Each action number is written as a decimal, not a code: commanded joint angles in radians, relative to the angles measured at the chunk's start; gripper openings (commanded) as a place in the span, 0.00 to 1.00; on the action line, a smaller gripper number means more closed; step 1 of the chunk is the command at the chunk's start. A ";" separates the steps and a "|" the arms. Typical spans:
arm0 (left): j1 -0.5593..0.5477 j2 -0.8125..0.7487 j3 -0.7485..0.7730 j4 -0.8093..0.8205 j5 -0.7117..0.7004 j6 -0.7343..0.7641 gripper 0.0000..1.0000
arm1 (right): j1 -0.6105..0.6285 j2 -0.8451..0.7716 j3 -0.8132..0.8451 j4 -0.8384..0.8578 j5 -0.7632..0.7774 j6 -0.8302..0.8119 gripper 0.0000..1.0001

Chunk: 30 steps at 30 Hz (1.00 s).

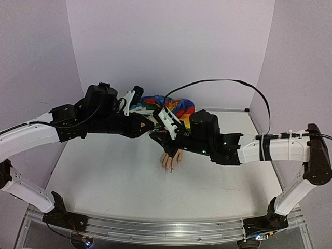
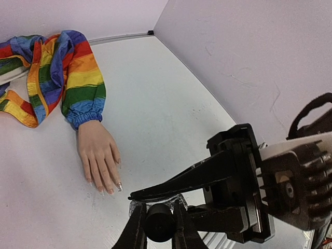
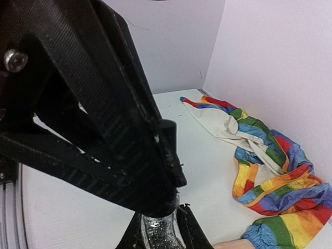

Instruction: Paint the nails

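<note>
Left wrist showed left fingers (image 2: pixel 136 232) clamped on the black cap (image 2: pixel 158 222), right fingers (image 3: pixel 193 234) clamped on the glitter bottle (image 3: pixel 158 231), nails (image 2: pixel 119 186) on the mannequin hand (image 2: pixel 97 153) flat on the counter (image 2: pixel 155 104) nearby; cap likely wanted a straight, upright pull.

Your left arm (image 1: pixel 31 139) and right arm (image 1: pixel 282 148) have white links and black joints, and a black cable (image 1: pixel 228 81) loops off the right.

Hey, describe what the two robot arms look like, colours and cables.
The left arm and right arm have white rounded links, black joints and black wrists. A black cable loops to the right arm, strapped with a white tie.
</note>
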 commanded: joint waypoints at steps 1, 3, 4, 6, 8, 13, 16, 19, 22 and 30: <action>-0.013 0.042 0.033 -0.061 -0.031 0.013 0.00 | 0.020 0.022 0.097 0.230 0.149 -0.059 0.00; -0.013 0.041 0.024 -0.058 0.000 0.020 0.00 | 0.021 0.023 0.110 0.244 0.118 -0.061 0.00; -0.013 0.036 0.015 -0.050 0.014 0.025 0.00 | 0.019 0.018 0.115 0.247 0.080 -0.059 0.00; -0.012 0.024 -0.010 -0.026 0.048 0.052 0.00 | 0.016 -0.001 0.120 0.251 -0.010 -0.036 0.00; -0.011 0.008 -0.040 0.012 0.111 0.097 0.00 | 0.002 -0.024 0.126 0.250 -0.133 0.013 0.00; 0.013 -0.004 -0.091 0.087 0.450 0.286 0.00 | -0.069 -0.074 0.155 0.233 -0.571 0.227 0.00; 0.017 0.015 -0.077 0.077 0.744 0.412 0.00 | -0.110 -0.069 0.187 0.271 -0.891 0.376 0.00; 0.037 0.055 -0.006 -0.011 0.965 0.541 0.00 | -0.112 -0.058 0.216 0.337 -1.104 0.506 0.00; 0.052 0.101 0.075 -0.116 1.081 0.624 0.00 | -0.113 -0.079 0.191 0.371 -1.137 0.549 0.00; 0.058 0.038 0.076 -0.078 0.816 0.558 0.05 | -0.184 -0.172 0.030 0.275 -0.890 0.373 0.00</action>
